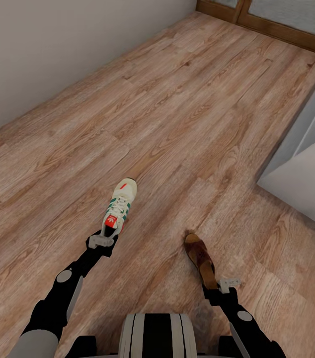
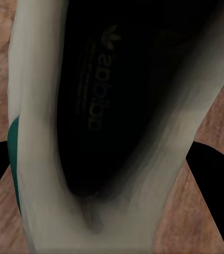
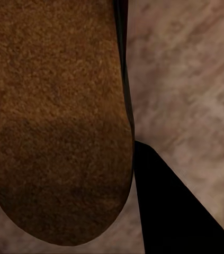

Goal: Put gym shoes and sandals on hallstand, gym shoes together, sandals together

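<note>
From the head camera, the left claw [image 1: 103, 242] is clamped on the heel of a gym shoe [image 1: 119, 206], toe pointing away, above the corridor floor [image 1: 187, 99]. The right claw [image 1: 216, 288] grips the heel end of a sandal [image 1: 201, 259]; a pale grey-white unit [image 1: 306, 169] stands at right.

At the left wrist, the gym shoe's [image 2: 53, 174] dark opening sits between black fingers [image 2: 217, 180].

At the right wrist, the sandal's [image 3: 53, 121] brown insole lies against one black finger [image 3: 170, 211].

Over the corridor floor [image 1: 177, 114], the left gripper [image 1: 103, 242] clasps a gym shoe [image 1: 119, 205] by its heel; right of that shoe, the right gripper [image 1: 221, 288] grips a sandal [image 1: 201, 258].
</note>
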Tool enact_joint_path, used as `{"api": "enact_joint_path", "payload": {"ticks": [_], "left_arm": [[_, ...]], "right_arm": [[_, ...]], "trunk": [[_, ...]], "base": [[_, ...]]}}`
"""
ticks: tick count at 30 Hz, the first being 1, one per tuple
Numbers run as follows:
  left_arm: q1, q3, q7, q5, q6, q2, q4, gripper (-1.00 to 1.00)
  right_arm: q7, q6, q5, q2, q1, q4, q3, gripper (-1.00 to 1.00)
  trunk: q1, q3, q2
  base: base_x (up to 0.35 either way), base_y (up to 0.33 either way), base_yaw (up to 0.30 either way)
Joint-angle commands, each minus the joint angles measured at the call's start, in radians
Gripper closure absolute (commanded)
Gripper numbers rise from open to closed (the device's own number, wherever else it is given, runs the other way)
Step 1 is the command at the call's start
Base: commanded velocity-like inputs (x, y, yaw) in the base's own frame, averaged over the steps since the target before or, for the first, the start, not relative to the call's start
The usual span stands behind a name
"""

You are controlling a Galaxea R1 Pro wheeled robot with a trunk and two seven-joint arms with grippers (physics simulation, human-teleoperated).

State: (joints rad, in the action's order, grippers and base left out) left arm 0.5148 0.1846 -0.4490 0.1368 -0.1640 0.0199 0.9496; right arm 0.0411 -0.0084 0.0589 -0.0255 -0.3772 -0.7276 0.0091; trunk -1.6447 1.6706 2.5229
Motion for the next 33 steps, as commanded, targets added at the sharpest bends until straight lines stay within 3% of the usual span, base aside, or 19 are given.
{"api": "enact_joint_path", "payload": {"ticks": [1, 10, 33], "left_arm": [[0.001, 0.006, -0.007, 0.01, -0.006, 0.002, 0.0, 1.0], [0.001, 0.007, -0.007, 0.01, -0.006, 0.002, 0.0, 1.0], [0.001, 0.013, -0.003, 0.01, -0.001, 0.001, -0.009, 1.0]], "right_arm": [[0.002, -0.001, 0.001, -0.001, 0.0, 0.0, 0.001, 1.0], [0.003, -0.001, 0.001, -0.002, 0.0, 0.001, 0.002, 1.0], [0.005, -0.003, 0.002, -0.003, 0.0, 0.002, 0.005, 1.0]], "trunk": [[0.0, 0.0, 0.0], [0.0, 0.0, 0.0], [0.01, -0.089, -0.005]], "base": [[0.0, 0.0, 0.0], [0.0, 0.0, 0.0], [0.0, 0.0, 0.0]]}}
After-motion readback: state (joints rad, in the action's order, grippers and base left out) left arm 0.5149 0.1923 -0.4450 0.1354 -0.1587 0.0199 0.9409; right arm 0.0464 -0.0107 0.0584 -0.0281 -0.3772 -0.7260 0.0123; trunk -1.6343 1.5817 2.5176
